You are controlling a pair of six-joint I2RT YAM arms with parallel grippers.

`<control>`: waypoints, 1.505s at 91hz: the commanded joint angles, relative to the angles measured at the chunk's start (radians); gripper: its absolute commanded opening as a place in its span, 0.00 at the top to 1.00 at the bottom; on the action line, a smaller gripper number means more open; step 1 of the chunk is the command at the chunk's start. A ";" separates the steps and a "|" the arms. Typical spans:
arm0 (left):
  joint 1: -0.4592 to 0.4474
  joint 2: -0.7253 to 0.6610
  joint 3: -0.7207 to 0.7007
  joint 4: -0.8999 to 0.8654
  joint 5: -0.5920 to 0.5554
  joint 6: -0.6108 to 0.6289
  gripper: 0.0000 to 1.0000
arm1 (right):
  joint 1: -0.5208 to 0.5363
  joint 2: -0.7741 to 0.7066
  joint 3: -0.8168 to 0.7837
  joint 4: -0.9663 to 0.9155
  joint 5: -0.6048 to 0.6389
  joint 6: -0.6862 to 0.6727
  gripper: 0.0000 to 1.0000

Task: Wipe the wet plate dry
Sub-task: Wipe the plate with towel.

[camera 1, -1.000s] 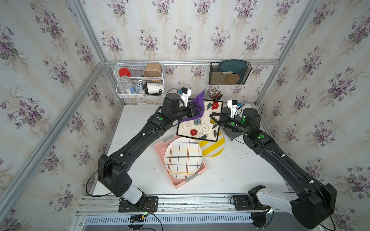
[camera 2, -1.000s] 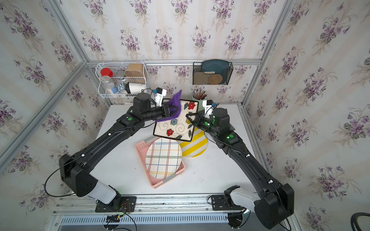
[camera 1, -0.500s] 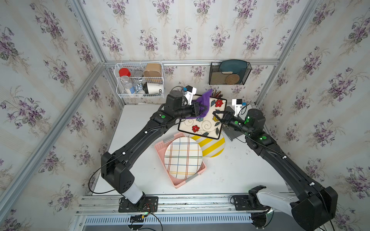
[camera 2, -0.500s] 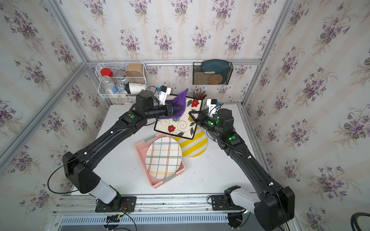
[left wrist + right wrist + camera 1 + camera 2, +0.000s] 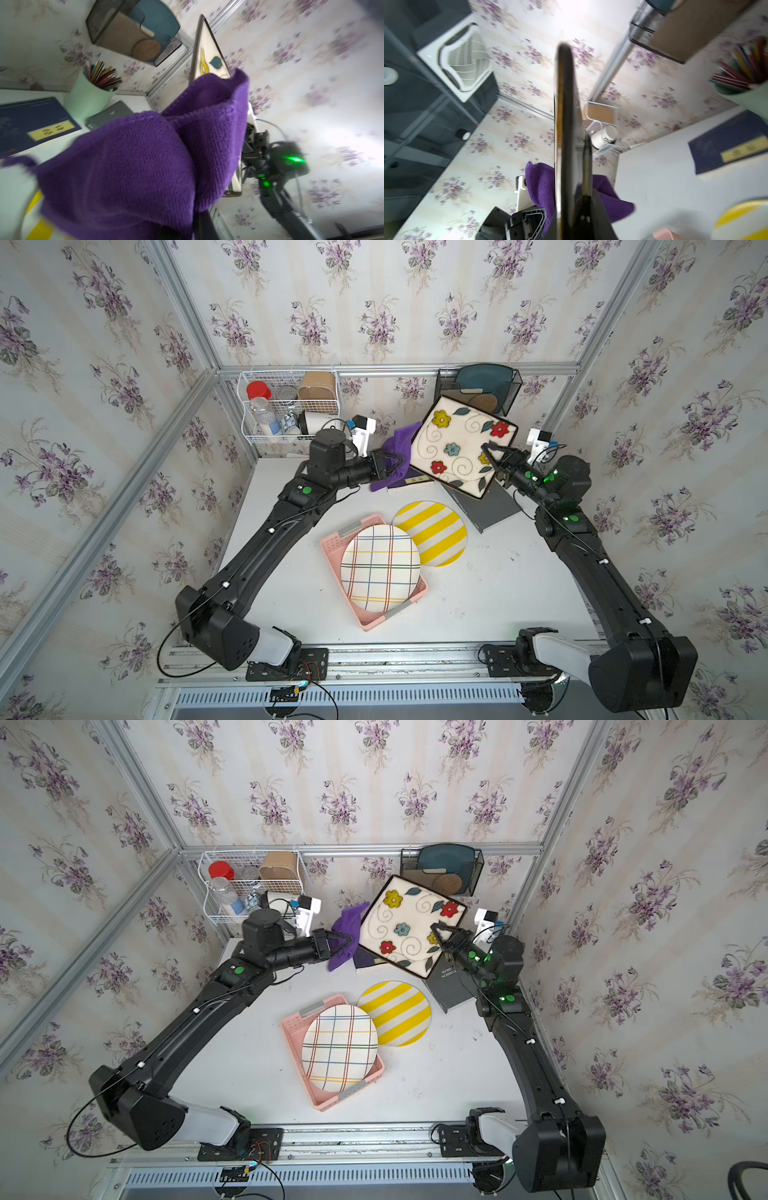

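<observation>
Plate and cloth above the back of the table (image 5: 478,597). The right gripper (image 5: 492,458) is clamped on the lower right rim of the square plate (image 5: 461,448), which hangs tilted in the air, its flowered face toward the camera in both top views. The left gripper (image 5: 392,466) is closed on a bunched purple cloth (image 5: 399,439) at the plate's left edge. The cloth seems to touch the rim, though the blurred wrist views leave this uncertain. Below, a striped plate (image 5: 430,533) lies beside a plaid plate (image 5: 380,568) in a pink basket (image 5: 332,541).
</observation>
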 commanded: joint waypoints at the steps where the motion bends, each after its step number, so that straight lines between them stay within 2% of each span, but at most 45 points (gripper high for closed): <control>1: 0.036 -0.006 0.020 0.386 0.073 -0.362 1.00 | -0.007 0.013 0.015 0.506 -0.007 0.264 1.00; 9: 0.036 0.059 0.101 0.534 0.086 -0.504 1.00 | 0.000 0.064 0.014 0.712 0.024 0.404 1.00; 16: 0.032 0.096 0.142 0.650 0.077 -0.614 1.00 | 0.018 0.115 0.032 0.832 0.024 0.470 1.00; 37: 0.014 0.161 0.168 0.871 0.028 -0.800 1.00 | 0.153 0.189 0.063 0.883 0.016 0.448 1.00; 48: -0.025 0.178 0.189 0.870 0.017 -0.795 1.00 | 0.236 0.231 0.104 0.867 0.021 0.409 1.00; 57: -0.094 0.205 0.206 0.897 -0.015 -0.803 1.00 | 0.282 0.274 0.144 0.832 0.040 0.397 1.00; 65: -0.173 0.252 0.247 0.933 -0.026 -0.818 1.00 | 0.267 0.326 0.222 0.820 0.075 0.402 1.00; 73: -0.224 0.285 0.271 0.965 -0.031 -0.831 1.00 | 0.196 0.381 0.324 0.792 0.115 0.409 1.00; 84: -0.210 0.267 0.254 1.011 -0.089 -0.852 1.00 | 0.076 0.406 0.379 0.835 0.149 0.476 1.00; 90: -0.187 0.262 0.282 1.015 -0.096 -0.857 1.00 | 0.064 0.393 0.353 0.858 0.133 0.491 1.00; 97: -0.172 0.268 0.330 1.005 -0.092 -0.857 1.00 | 0.104 0.352 0.279 0.857 0.095 0.468 1.00; 108: -0.182 0.307 0.394 0.971 -0.063 -0.848 1.00 | 0.242 0.299 0.190 0.835 0.097 0.399 1.00; 118: -0.230 0.328 0.391 0.947 -0.051 -0.821 1.00 | 0.253 0.336 0.299 0.789 0.101 0.364 1.00; 130: -0.277 0.352 0.379 0.970 -0.036 -0.830 1.00 | 0.157 0.438 0.481 0.807 0.116 0.431 1.00; 137: -0.270 0.343 0.364 1.006 -0.055 -0.843 1.00 | 0.101 0.441 0.485 0.833 0.118 0.468 1.00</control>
